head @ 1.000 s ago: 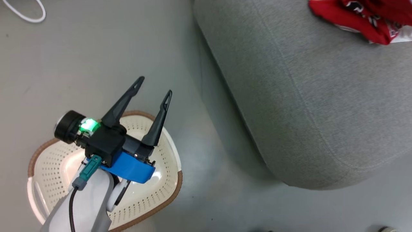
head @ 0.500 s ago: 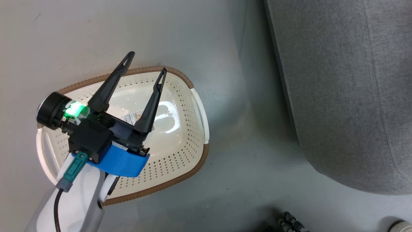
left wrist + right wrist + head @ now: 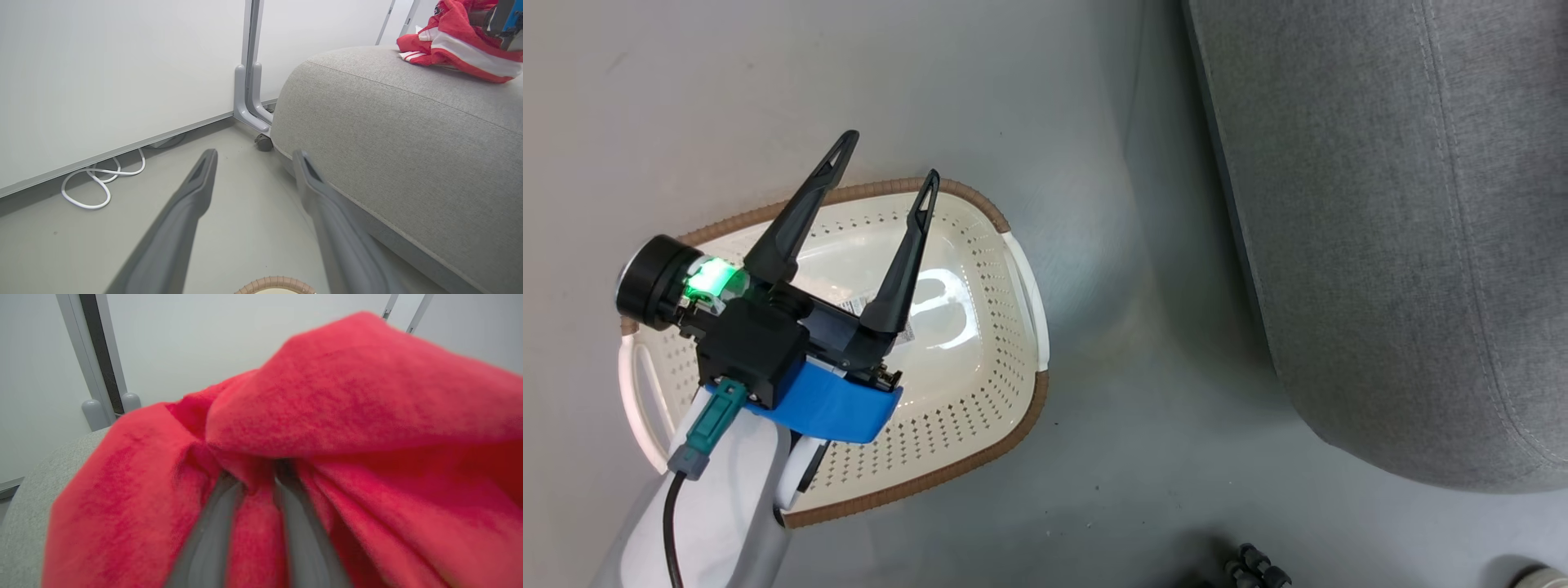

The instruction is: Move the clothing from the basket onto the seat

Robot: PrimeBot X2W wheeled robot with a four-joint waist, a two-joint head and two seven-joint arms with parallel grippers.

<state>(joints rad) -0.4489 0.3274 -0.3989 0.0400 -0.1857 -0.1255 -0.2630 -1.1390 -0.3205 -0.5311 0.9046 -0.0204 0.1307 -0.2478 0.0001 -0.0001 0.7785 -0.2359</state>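
Note:
The cream basket (image 3: 992, 278) with a brown rim stands on the floor, and no fabric shows inside it. My left gripper (image 3: 888, 159) hovers over its far rim, open and holding nothing; in the left wrist view the left gripper (image 3: 255, 155) points at the floor beside the seat (image 3: 388, 122). Red clothing (image 3: 453, 41) with white stripes lies on top of the seat. The body of my right gripper (image 3: 500, 18) is at that pile. In the right wrist view my right gripper (image 3: 261, 473) has a fold of red clothing (image 3: 347, 396) between its narrowly parted fingers, whose tips are buried in the cloth.
The grey seat (image 3: 1380, 204) fills the right of the head view, with a strip of floor between it and the basket. A white cable (image 3: 102, 179) lies along the wall panel. A grey partition foot (image 3: 249, 102) with a caster stands by the seat's corner.
The head camera has swung, so the basket shows more fully and the red pile has left that view. The left gripper stays open over the basket.

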